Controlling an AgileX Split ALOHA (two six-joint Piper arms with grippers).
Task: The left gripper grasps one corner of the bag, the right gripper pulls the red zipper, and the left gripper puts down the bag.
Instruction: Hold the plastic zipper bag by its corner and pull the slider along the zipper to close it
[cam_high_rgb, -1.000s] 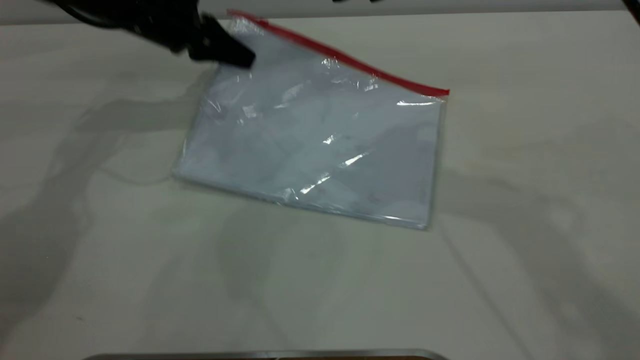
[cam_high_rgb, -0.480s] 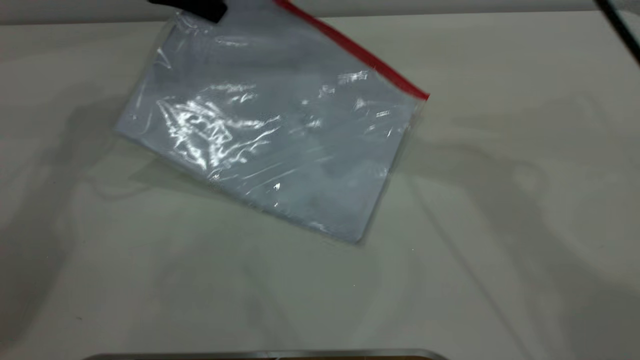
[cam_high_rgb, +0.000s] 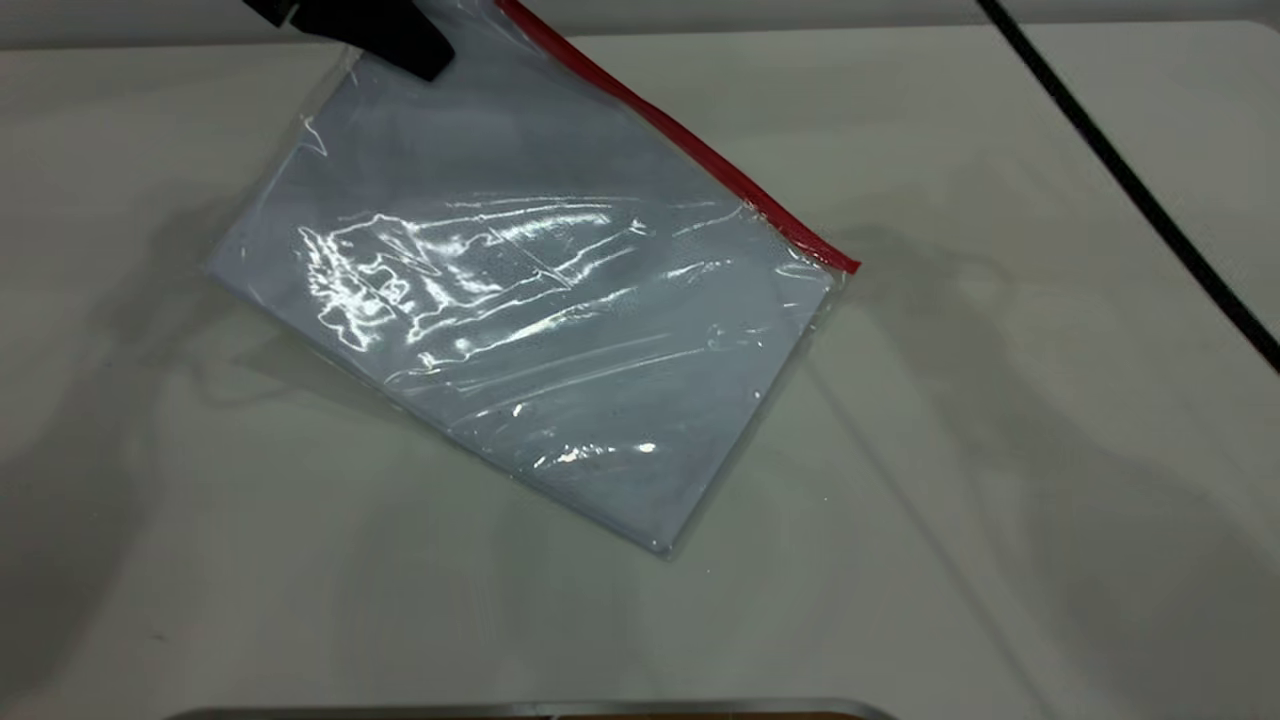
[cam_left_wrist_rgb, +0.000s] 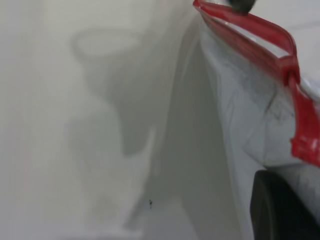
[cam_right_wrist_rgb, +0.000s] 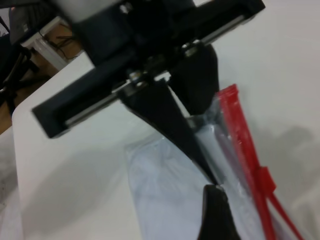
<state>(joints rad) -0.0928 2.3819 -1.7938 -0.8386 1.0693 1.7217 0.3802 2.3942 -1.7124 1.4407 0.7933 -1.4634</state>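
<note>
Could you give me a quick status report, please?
Left claw shut on bag corner, holding it up. Right claw near red zipper, not gripping. Nothing in the way.

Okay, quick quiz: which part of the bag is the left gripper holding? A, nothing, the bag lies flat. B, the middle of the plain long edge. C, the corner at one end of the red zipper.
C: the left gripper pinches the bag at the corner where the red zipper ends.
</note>
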